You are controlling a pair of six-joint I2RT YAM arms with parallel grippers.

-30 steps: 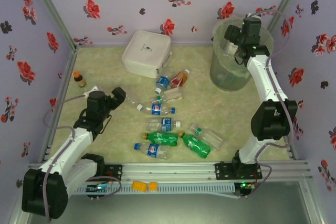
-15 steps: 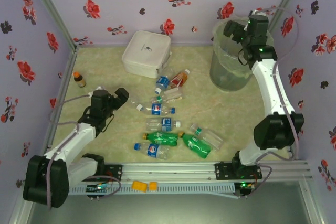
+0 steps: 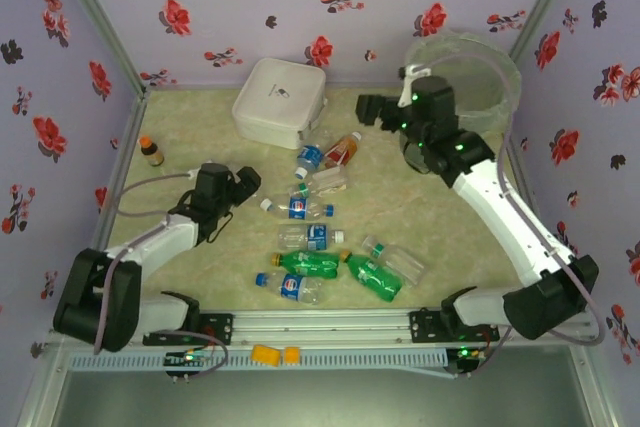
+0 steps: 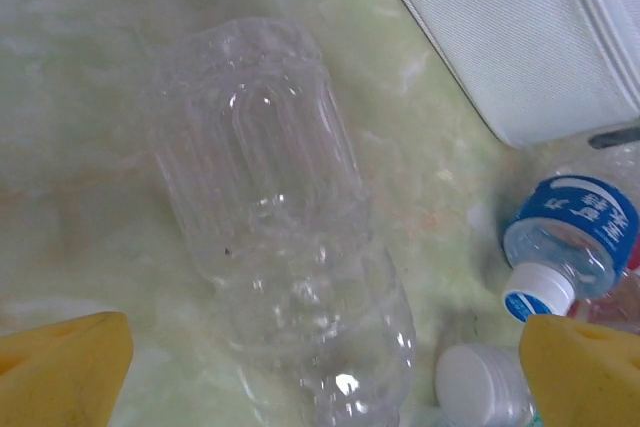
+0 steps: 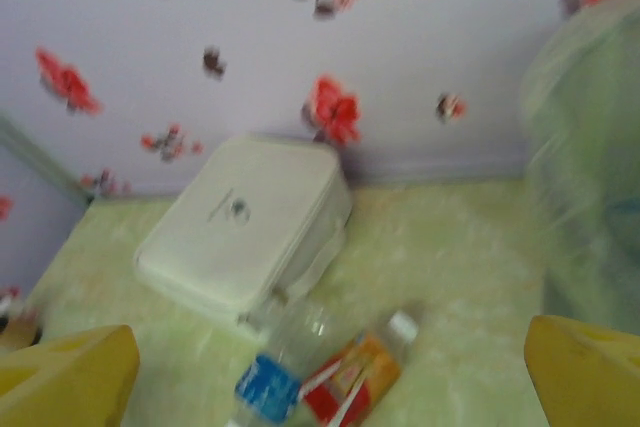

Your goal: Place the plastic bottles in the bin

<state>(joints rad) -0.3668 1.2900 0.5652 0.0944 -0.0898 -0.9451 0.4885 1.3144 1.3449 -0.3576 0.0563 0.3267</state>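
Note:
Several plastic bottles lie on the table's middle: a red-orange one (image 3: 343,150), blue-labelled clear ones (image 3: 311,209) and two green ones (image 3: 312,263). My left gripper (image 3: 247,180) is open low over the table. In the left wrist view a clear label-less bottle (image 4: 270,207) lies between and ahead of the yellow fingertips (image 4: 60,367), untouched. My right gripper (image 3: 370,112) hangs open and empty left of the bin (image 3: 482,52). The right wrist view looks down on the red-orange bottle (image 5: 358,377) and a blue-labelled bottle (image 5: 268,387), with the bin (image 5: 590,197) at the right.
A white square lidded box (image 3: 279,100) stands at the back, close behind the bottle cluster. A tiny brown bottle with an orange cap (image 3: 152,152) stands near the left wall. Flowered walls close in three sides. More bottles (image 3: 400,259) lie towards the front rail.
My right arm has swung from over the bin leftwards towards the table's middle, its jaws having opened wide. My left gripper has crept right towards the clear bottle.

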